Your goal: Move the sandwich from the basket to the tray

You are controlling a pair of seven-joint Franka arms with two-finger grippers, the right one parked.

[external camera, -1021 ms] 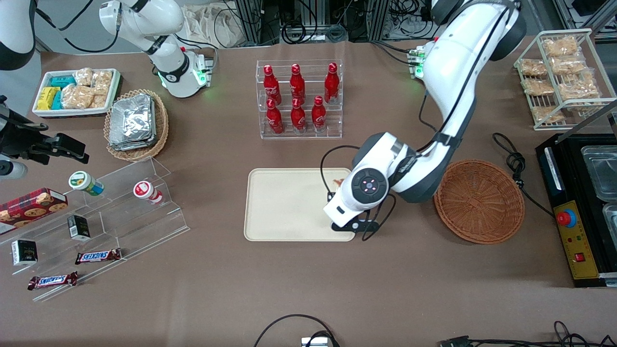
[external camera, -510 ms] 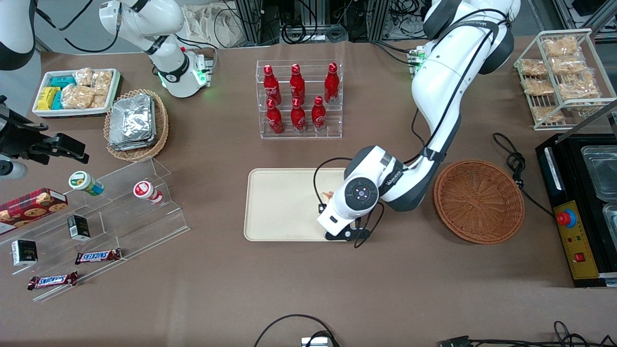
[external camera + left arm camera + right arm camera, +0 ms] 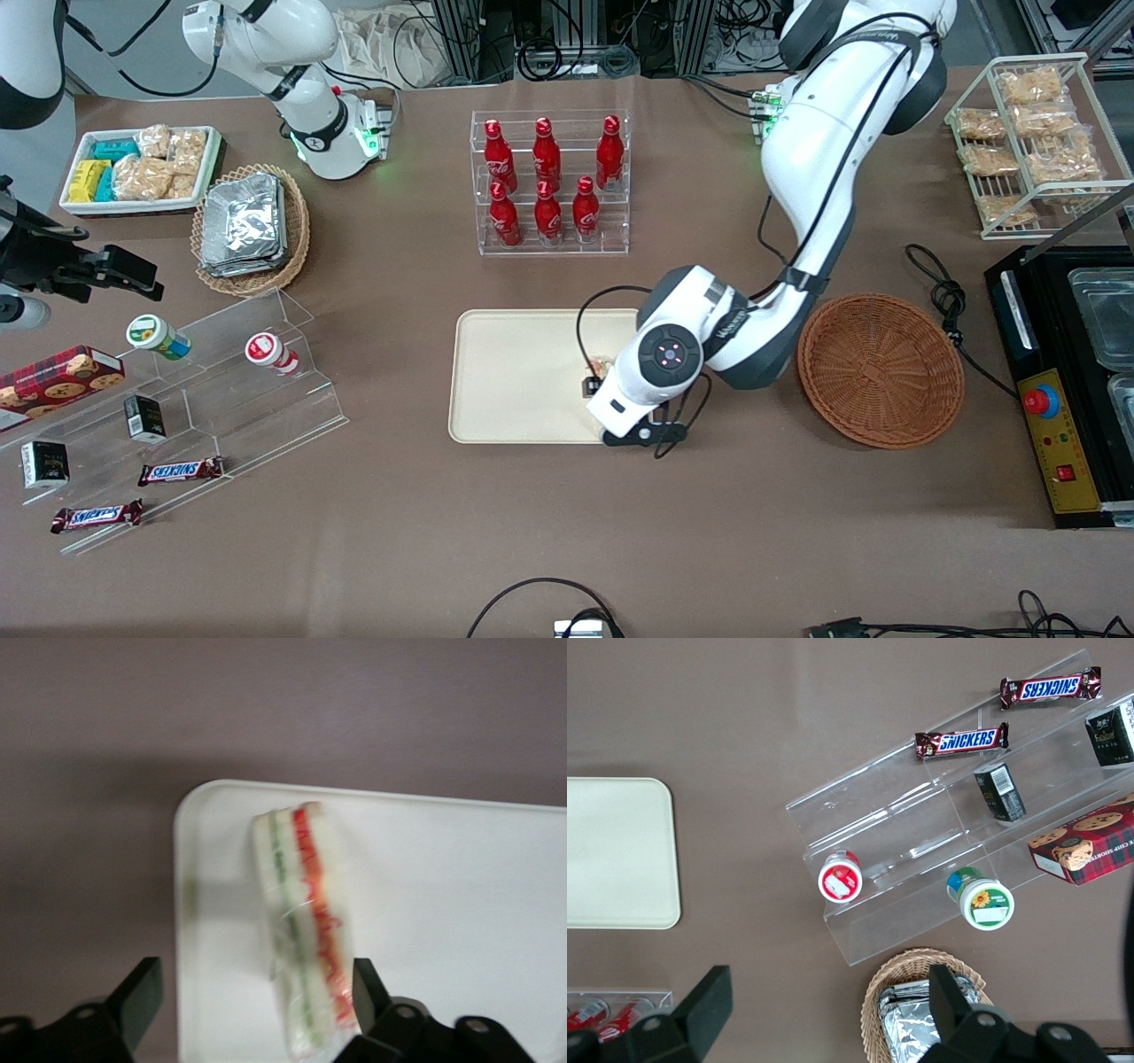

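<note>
In the front view we find the left arm's gripper [image 3: 595, 383] low over the tray [image 3: 518, 377], at the tray's end nearer the basket [image 3: 881, 370]. The arm's wrist housing covers most of it, so this view does not settle how its fingers stand. A small patch of the sandwich [image 3: 601, 364] shows just beside the wrist, over the tray's surface. The basket sits on the table toward the working arm's end, apart from the tray, and we see nothing inside it. Farther from the camera than the tray stands a clear rack of red bottles [image 3: 549, 182]. Toward the parked arm's end lie a tan wicker basket of foil packets [image 3: 251, 229], a white bin of snack packets [image 3: 140, 168] and a clear stepped display [image 3: 182, 403] carrying small goods.

In the left wrist view we see the sandwich [image 3: 306, 935] lying on the tray [image 3: 461, 904], near one rounded corner. Its filling edge faces the camera, red and green stripes between pale bread, under clear wrap. The gripper [image 3: 248, 997] is released: its two dark fingers [image 3: 137, 997] stand wide apart. One finger is well clear of the sandwich; the other is just beside the red-striped side, and we cannot tell whether it touches. Brown table surface surrounds the tray's corner.

In the right wrist view we record one bare end of the tray [image 3: 620, 855], the stepped display [image 3: 957, 842] with two chocolate bars [image 3: 961, 742], and the rim of the foil-packet basket [image 3: 921, 1005].
</note>
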